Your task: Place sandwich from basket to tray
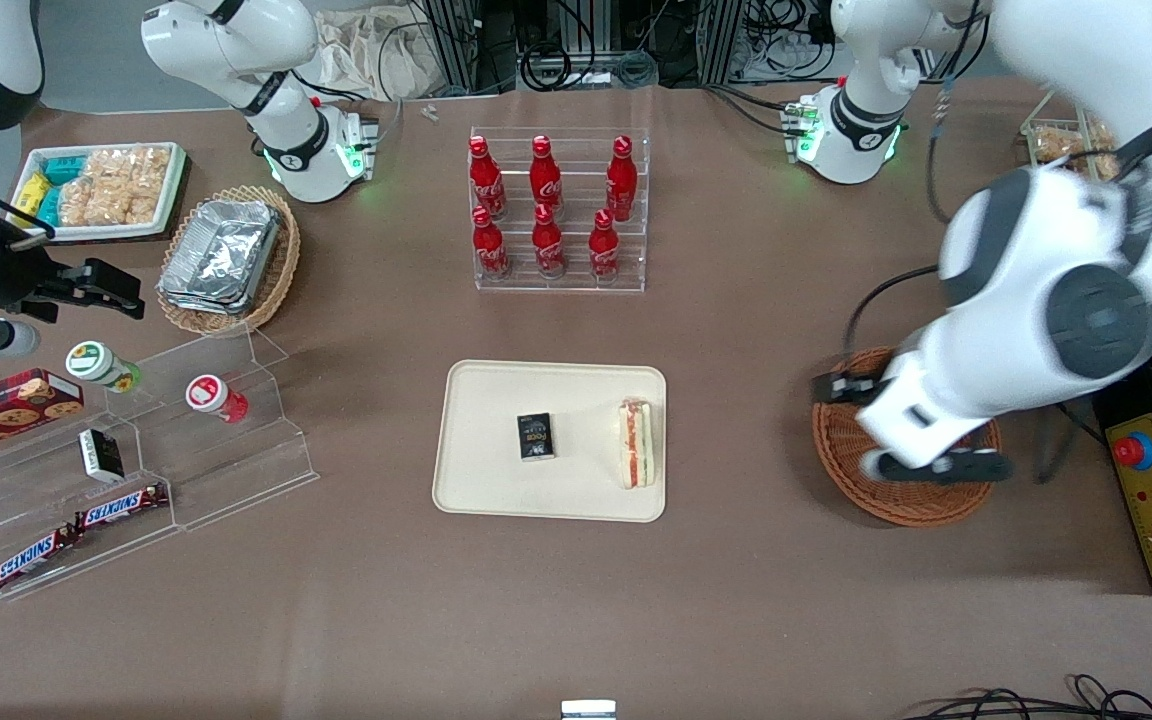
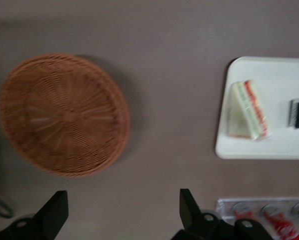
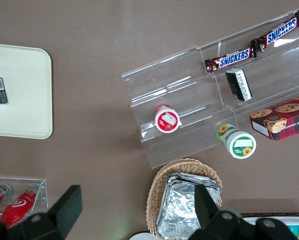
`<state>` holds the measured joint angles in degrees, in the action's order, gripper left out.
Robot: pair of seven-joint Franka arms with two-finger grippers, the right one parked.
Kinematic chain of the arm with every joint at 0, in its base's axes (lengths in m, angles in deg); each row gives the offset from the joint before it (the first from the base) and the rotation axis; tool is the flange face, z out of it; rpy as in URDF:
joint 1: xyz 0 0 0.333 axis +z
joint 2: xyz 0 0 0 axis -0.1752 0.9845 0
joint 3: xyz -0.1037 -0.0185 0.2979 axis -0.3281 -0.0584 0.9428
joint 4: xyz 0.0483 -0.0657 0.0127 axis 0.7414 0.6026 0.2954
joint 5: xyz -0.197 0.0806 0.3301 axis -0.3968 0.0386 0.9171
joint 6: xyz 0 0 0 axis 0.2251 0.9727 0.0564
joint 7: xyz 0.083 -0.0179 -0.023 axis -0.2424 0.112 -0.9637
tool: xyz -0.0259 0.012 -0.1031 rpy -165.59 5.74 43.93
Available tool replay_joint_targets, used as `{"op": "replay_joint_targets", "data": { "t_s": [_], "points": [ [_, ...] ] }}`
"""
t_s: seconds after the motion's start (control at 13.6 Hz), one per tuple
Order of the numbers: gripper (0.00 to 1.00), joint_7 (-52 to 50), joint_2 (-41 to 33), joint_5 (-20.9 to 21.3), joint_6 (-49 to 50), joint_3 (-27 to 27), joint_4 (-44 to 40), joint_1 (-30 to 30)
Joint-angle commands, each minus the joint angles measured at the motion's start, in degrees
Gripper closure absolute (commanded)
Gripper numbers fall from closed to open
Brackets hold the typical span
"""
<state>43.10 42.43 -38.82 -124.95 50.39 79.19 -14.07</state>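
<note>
Sandwich [image 1: 636, 443] lies on the tray [image 1: 481, 490]; the left wrist view shows the gripper [image 2: 122, 210] wide open, holding nothing, over the basket [image 2: 64, 115].

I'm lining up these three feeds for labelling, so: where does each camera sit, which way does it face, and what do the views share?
Front view: high, facing both arm bases, looking down on the table; the working arm's gripper hangs over the basket.
Left wrist view: on the working arm, looking down past its open fingers at the empty basket, the tray and the sandwich.
Right wrist view: on the parked arm, looking down at the snack shelf.
Shared: tray and black packet appear in all three.
</note>
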Motion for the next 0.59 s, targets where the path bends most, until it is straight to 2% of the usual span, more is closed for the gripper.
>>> {"op": "replay_joint_targets", "data": {
  "t_s": [0.0, 0.15, 0.37, 0.52],
  "points": [
    [0.01, 9.16, -15.18, -1.29, -8.81, -0.65, 21.5, 6.52],
    [0.01, 10.16, -19.43, -1.21, -12.0, 0.14, 27.43, 6.62],
    [0.01, 10.6, -19.09, 2.56, -12.09, -0.03, 27.1, 6.53],
    [0.01, 10.6, -18.65, 3.1, -13.06, 0.05, 26.4, 6.79]
  ]
}}
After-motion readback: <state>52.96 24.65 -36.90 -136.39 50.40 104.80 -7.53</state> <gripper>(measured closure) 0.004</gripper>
